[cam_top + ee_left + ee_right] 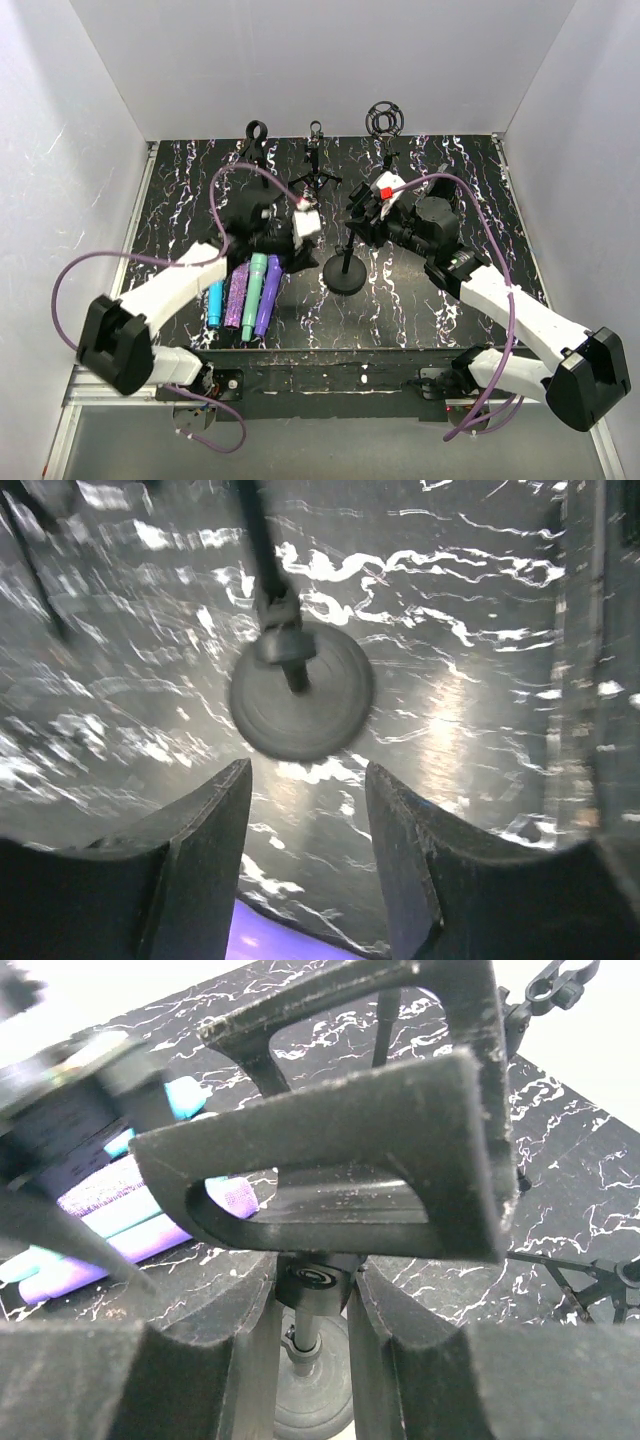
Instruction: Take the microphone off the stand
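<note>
Beside the stand, the left gripper is hovering, jaws apart, while the right gripper is clamping its upright post.

Black marbled table carries a round-based stand, four microphones (side by side), three rear stands.

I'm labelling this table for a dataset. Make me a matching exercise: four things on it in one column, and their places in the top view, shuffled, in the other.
Things:
1. round-base stand
2. microphones
3. shock-mount stand
4. ring-clip stand

Places:
A. back left
B. in the middle
C. front left, lying side by side
D. back right

Pairs: 1-B, 2-C, 3-D, 4-A
</note>
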`<state>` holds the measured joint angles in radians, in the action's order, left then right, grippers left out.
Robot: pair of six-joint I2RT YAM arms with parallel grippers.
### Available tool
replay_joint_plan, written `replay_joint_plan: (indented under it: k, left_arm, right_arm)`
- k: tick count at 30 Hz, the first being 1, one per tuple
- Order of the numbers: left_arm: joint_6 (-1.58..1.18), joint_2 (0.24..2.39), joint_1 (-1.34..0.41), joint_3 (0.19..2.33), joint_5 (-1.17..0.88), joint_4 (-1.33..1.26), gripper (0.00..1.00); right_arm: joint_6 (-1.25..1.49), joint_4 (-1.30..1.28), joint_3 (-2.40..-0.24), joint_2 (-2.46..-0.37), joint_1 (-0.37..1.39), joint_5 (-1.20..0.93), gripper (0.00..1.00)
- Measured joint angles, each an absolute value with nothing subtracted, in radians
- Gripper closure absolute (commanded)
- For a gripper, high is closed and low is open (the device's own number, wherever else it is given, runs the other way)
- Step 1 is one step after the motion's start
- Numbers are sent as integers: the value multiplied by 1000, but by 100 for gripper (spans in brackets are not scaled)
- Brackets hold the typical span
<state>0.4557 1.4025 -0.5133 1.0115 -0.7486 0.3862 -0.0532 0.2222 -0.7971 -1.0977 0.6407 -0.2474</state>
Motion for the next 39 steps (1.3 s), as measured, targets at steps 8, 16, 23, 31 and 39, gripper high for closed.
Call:
replay_joint_plan:
  k: [8,16,23,31,39]
  left_arm:
    - [840,1335,-662,863,-566,-49,57]
    - [1000,1368,-734,842,-532,-84,61]
    - [1098,1389,-739,857,-534,9,66]
    - [1129,1430,-743,865,-508,9,83]
    - [1007,1481,-751,918,-448,-13,76]
  right_arm:
    - [-30,220,-804,-1106,635,-234,99]
    - [-25,220,-804,-1106,630,-230,99]
    - [-20,220,-804,-1106,628,-230,99]
    - [-14,220,-804,-1106,623,-228,99]
    - [9,231,-804,-1106,606,-176,99]
